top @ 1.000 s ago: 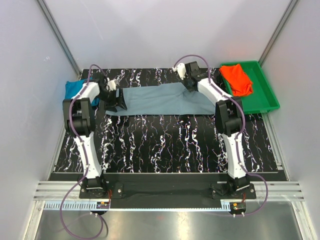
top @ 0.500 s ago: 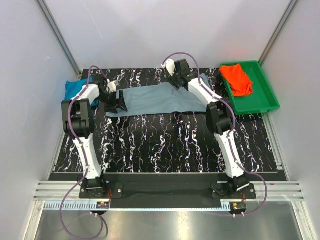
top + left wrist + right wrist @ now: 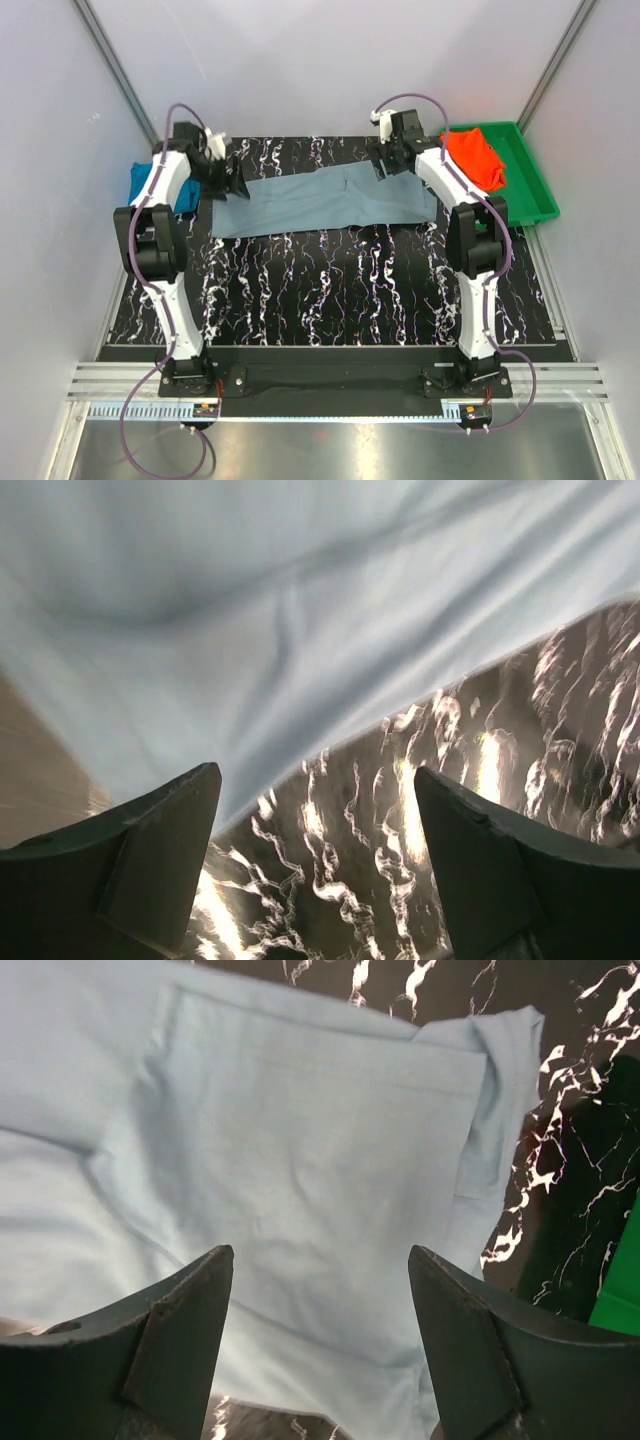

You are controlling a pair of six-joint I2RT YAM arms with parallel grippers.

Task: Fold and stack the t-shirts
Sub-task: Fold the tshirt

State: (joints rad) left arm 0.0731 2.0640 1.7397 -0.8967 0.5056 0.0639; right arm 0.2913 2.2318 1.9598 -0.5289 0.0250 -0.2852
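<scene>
Marbled black table (image 3: 330, 290): the grey-blue t-shirt (image 3: 320, 200) is lying across its far middle, part-folded into a long, wrinkled band. The green tray (image 3: 535, 205) at far right is holding the orange-red t-shirt (image 3: 478, 158). The teal-blue t-shirt (image 3: 148, 182) is sitting at the far left edge. The left gripper (image 3: 315, 780) and right gripper (image 3: 320, 1260) are hovering by opposite ends of the band, jaws standing wide, gripping nothing.

Risks: pinching only the top layer, leaving the fold opening or skewing; the right arm is crowding the tray.

No writing is showing.
</scene>
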